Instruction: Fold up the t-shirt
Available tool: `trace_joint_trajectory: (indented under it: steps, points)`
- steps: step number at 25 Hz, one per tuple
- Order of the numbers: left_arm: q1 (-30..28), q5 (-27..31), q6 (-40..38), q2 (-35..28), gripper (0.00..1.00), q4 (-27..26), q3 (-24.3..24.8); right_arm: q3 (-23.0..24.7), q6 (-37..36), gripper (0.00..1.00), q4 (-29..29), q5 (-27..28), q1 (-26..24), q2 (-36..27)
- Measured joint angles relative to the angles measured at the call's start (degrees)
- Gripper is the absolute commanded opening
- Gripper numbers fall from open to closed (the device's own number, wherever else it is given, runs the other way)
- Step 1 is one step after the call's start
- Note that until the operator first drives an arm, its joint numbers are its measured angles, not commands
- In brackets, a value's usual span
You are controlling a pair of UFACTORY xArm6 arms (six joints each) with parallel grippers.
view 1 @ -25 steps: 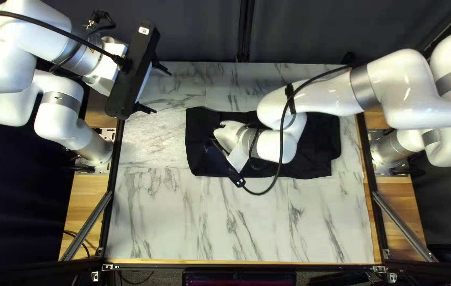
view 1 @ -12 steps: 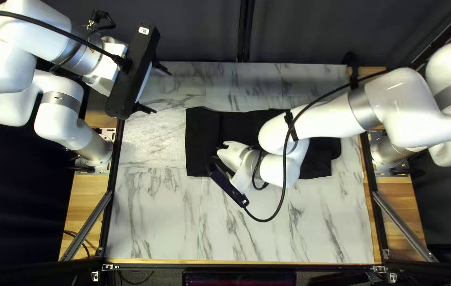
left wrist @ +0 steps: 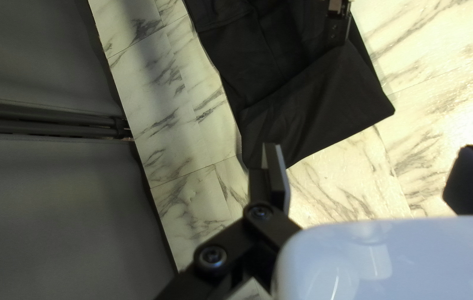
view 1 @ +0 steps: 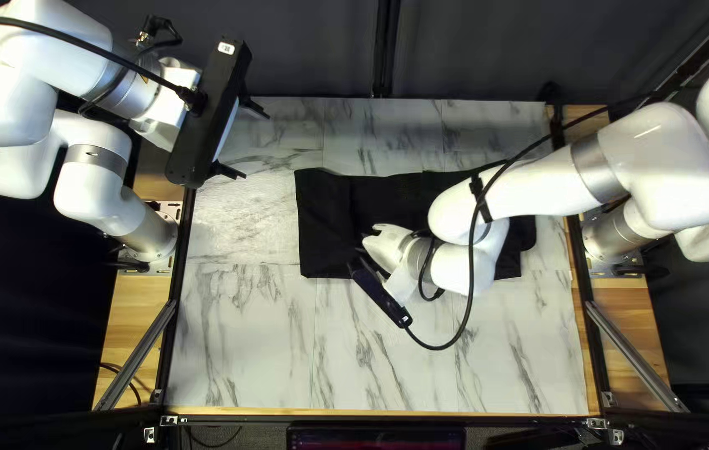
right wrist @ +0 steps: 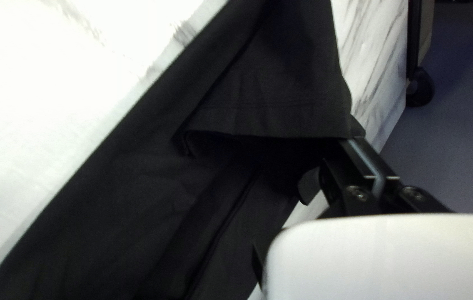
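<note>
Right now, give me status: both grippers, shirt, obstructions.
Left gripper open, clear of cloth. Right gripper shut on the black t-shirt. T-shirt mostly resting on the table; right arm crosses above, hiding part.

Top left view high, slanting down; left wrist nearer; right wrist closest; all 3 share t-shirt (view 1: 321, 229).

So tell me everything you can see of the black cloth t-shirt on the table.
The black cloth t-shirt lies partly folded on the white marble-patterned table, longer across than deep in the top left view. Its fabric looks soft and matte, with shallow creases. The right wrist view shows a stitched hem, the cloth's edge pinched by my right gripper. My right arm hides part of it; my open left gripper is clear of it.
</note>
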Motion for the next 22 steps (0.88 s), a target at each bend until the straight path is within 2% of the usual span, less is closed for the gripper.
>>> trace_joint_trajectory:
  steps: [6, 13, 22]
  points:
    - [0.0, 0.0, 0.0, 0.0, 1.0, 0.0, 0.0, 2.81, -0.63, 0.0, 2.99, 2.8, 2.12, -3.03]
    - [0.0, 0.0, 0.0, 0.0, 1.0, 0.0, 0.0, 4.45, 3.01, 0.0, 4.18, 5.39, 6.29, -2.6]
    - [0.0, 0.0, 0.0, 0.0, 1.0, 0.0, 0.0, 7.09, 10.01, 0.0, 1.13, 3.01, 6.94, -0.06]
